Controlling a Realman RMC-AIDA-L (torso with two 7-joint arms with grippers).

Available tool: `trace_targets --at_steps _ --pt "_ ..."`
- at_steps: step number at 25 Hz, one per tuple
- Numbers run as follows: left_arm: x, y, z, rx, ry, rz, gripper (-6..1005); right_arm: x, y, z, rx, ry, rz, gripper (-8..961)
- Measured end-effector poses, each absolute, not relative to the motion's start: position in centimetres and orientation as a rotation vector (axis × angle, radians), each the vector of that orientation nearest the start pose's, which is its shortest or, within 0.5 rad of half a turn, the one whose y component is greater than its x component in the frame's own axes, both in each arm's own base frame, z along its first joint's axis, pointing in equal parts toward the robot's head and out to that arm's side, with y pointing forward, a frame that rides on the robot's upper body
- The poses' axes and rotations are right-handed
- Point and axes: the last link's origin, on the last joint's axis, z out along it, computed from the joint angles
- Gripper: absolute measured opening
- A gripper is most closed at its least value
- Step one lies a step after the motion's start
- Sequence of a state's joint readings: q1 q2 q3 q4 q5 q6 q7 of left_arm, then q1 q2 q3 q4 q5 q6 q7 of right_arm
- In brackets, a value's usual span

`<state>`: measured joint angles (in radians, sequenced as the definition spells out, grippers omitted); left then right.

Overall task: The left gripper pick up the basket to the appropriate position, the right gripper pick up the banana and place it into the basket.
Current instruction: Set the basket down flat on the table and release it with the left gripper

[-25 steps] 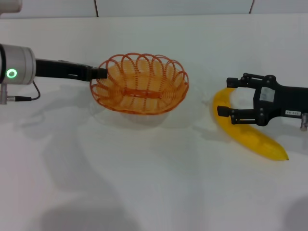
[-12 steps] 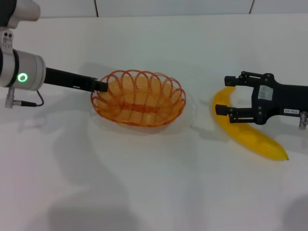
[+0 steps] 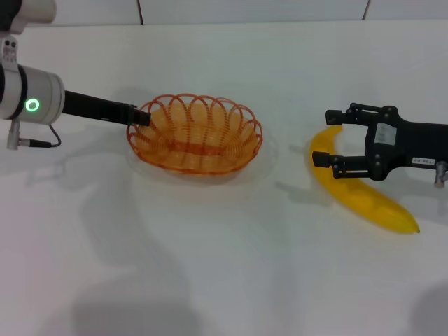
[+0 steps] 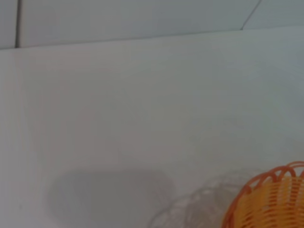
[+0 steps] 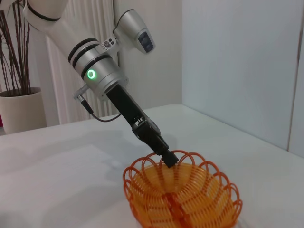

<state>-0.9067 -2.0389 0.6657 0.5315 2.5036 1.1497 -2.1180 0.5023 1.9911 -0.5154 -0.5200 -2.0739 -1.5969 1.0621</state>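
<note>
The orange wire basket (image 3: 194, 134) sits low over the white table, left of centre. My left gripper (image 3: 142, 115) is shut on the basket's left rim. The right wrist view shows that grip (image 5: 168, 159) at the basket's (image 5: 183, 197) far rim. The left wrist view shows only an edge of the basket (image 4: 270, 202). The yellow banana (image 3: 364, 199) lies on the table at the right. My right gripper (image 3: 327, 137) is open, with its fingers either side of the banana's upper end.
The white table (image 3: 224, 266) runs back to a pale wall. A potted plant (image 5: 19, 111) stands beyond the table in the right wrist view. A gap of bare table lies between the basket and the banana.
My left gripper has lowered the basket towards the table and shifted it slightly left; it now looks flatter. My right gripper has stayed almost still over the banana.
</note>
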Motion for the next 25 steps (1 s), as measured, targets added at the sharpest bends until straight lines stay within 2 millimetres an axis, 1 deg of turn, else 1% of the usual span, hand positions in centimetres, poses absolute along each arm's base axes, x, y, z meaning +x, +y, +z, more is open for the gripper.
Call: trace_targets --at_steps 6,17,23,25 --pt "-22.6 43.4 -1.6 -2.445 -1.206 -0.131 92 30.3 31.7 2.7 -2.653 0.391 0.650 776" --pt "-22.5 43.5 -2.9 -2.448 -1.193 -0.085 115 30.3 31.7 2.7 -2.649 0.393 0.653 771" --pt "-22.4 43.5 -3.1 -2.453 -1.196 -0.079 205 30.3 31.7 2.7 -2.649 0.393 0.654 769" --pt "-22.4 43.4 -3.3 -2.458 -1.202 -0.076 205 30.3 31.7 2.7 -2.649 0.393 0.654 768"
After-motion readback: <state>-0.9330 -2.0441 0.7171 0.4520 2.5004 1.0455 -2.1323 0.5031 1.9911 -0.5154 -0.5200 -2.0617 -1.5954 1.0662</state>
